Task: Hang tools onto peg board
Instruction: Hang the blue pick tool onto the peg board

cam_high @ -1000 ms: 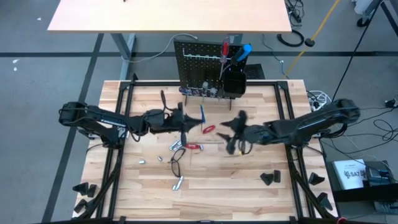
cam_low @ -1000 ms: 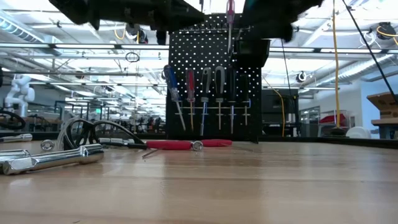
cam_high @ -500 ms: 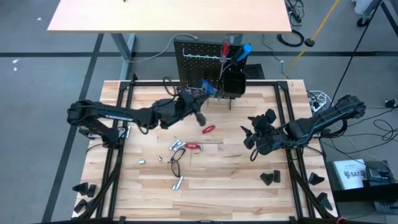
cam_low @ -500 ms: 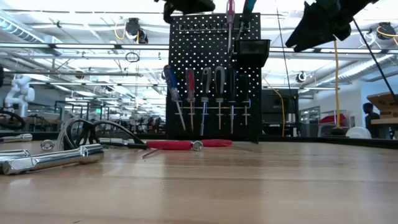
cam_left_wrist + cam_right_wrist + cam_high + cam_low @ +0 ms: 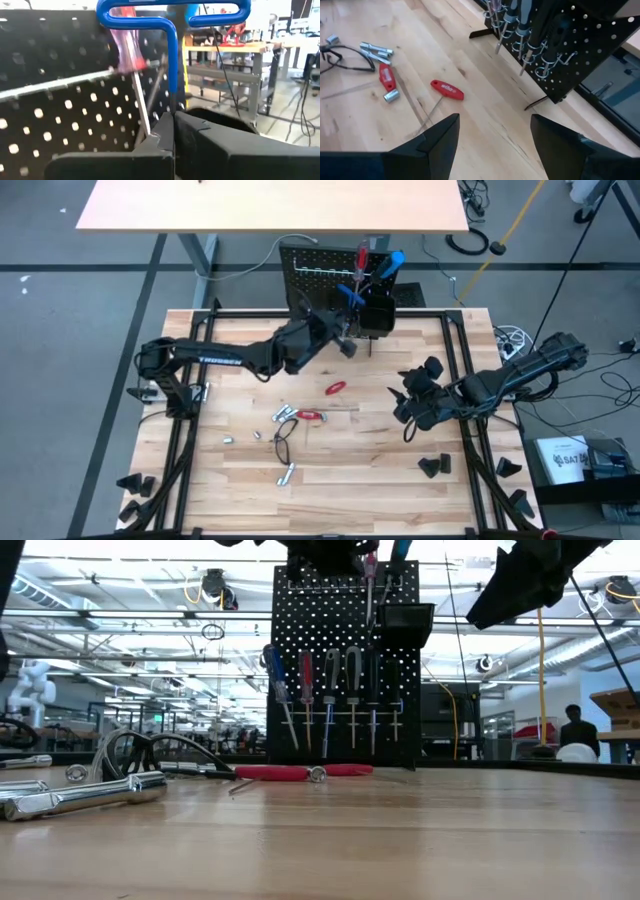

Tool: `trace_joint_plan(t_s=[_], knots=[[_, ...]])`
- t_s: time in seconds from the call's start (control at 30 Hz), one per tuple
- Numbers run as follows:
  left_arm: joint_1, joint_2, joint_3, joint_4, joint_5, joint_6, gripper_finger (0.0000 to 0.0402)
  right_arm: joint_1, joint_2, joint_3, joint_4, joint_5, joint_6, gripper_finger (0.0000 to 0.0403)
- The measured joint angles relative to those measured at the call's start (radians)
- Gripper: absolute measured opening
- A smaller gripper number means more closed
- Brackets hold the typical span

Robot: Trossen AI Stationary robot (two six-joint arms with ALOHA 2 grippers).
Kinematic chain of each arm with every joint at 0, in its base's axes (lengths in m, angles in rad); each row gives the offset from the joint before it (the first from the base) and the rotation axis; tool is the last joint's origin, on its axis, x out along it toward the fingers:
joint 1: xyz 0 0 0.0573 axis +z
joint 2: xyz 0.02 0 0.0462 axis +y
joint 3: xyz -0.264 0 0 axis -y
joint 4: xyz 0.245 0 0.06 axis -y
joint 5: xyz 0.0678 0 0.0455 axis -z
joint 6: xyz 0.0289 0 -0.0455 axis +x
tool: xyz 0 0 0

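Gripping blue T-handle key (image 5: 172, 30), left end effector (image 5: 174, 131) faces peg board (image 5: 55, 95).

Legible text: a white box (image 5: 570, 455) on the floor beside the table carries dark print, too small to read. The red handle (image 5: 447, 90) lying on the table bears a small white mark reading 'wiha'. The left arm bears the word 'TROSSEN'.

Blue T-handle key (image 5: 172, 30) at upright peg board (image 5: 318, 285)
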Motion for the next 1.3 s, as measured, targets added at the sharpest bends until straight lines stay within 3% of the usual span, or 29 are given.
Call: trace_joint_plan(t_s=[0.73, 1.3], knots=[[0.094, 0.001, 0.032, -0.005, 0.034, -0.08, 0.0, 0.0, 0.0, 0.0, -0.005, 0.001, 0.007, 0.0238], [0.103, 0.069, 0.087, -0.005, -0.032, -0.071, 0.0, 0.0, 0.001, 0.0, 0.002, 0.001, 0.009, 0.0238]])
